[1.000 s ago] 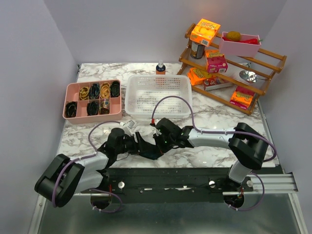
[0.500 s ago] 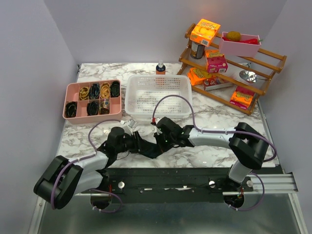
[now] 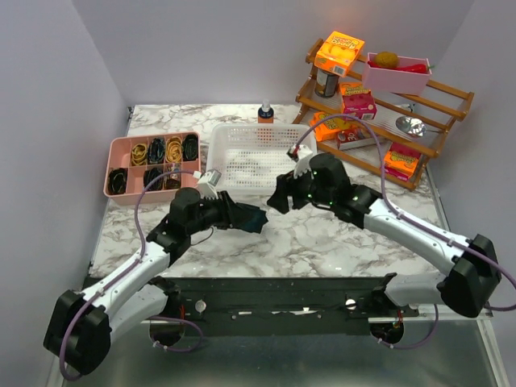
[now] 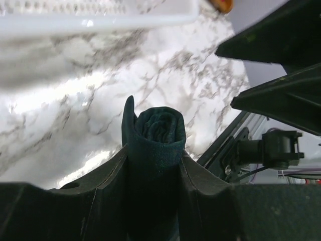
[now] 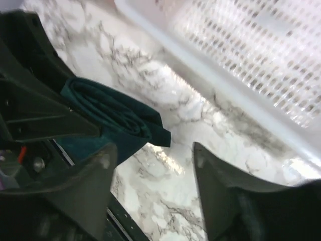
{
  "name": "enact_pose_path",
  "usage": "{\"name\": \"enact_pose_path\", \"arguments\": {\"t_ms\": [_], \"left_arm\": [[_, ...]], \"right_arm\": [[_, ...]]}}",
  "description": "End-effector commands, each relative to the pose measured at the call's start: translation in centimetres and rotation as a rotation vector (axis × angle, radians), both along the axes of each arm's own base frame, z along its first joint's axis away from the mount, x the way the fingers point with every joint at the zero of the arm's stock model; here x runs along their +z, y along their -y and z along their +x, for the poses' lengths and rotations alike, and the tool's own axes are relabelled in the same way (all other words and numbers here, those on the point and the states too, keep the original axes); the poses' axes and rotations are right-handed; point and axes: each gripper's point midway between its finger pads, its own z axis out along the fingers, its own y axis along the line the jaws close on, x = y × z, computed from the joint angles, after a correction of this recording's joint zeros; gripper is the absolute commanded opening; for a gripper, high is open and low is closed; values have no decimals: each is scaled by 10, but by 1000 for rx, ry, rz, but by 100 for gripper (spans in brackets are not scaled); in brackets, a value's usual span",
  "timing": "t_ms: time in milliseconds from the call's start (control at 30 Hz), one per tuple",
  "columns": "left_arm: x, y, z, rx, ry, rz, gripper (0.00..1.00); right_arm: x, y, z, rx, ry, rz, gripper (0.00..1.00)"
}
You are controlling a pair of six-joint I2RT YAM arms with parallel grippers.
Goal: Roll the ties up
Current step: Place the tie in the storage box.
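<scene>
The tie (image 3: 255, 218) is a dark teal roll, wound tight, held well above the marble in front of the white basket (image 3: 260, 128). My left gripper (image 3: 244, 217) is shut on it. In the left wrist view the roll (image 4: 156, 133) stands end-on between the two fingers (image 4: 108, 173), its spiral end facing out. My right gripper (image 3: 280, 201) hangs open just right of the roll, apart from it. The right wrist view has the tie (image 5: 118, 118) at the left with a loose corner sticking out, and nothing but marble between the spread right gripper (image 5: 150, 150) fingers.
A pink divided tray (image 3: 151, 193) with rolled ties sits at the left. A small bottle (image 3: 265, 111) stands behind the basket. A wooden rack (image 3: 419, 121) with snack boxes fills the back right. The basket wall (image 5: 241, 65) is behind and below my right gripper.
My right gripper has opened, let go of the tie and pulled away up and to the right. My left gripper has closed on the roll and carried it toward the basket.
</scene>
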Motion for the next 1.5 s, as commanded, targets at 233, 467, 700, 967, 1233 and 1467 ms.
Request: {"name": "enact_pose_path", "arguments": {"t_ms": [233, 467, 700, 967, 1233, 1467], "left_arm": [[123, 12, 0, -127, 278, -54, 23], [149, 24, -30, -322, 377, -118, 22], [165, 20, -46, -371, 430, -126, 22], [176, 22, -51, -399, 456, -155, 22], [178, 20, -34, -305, 463, -149, 20], [174, 17, -18, -219, 453, -145, 18]], "right_arm": [[108, 0, -16, 324, 225, 227, 100], [119, -13, -43, 518, 193, 311, 100], [114, -18, -58, 619, 149, 341, 100], [102, -20, -52, 593, 103, 330, 100], [105, -26, -64, 653, 48, 404, 100], [94, -30, -60, 643, 1, 409, 98]]}}
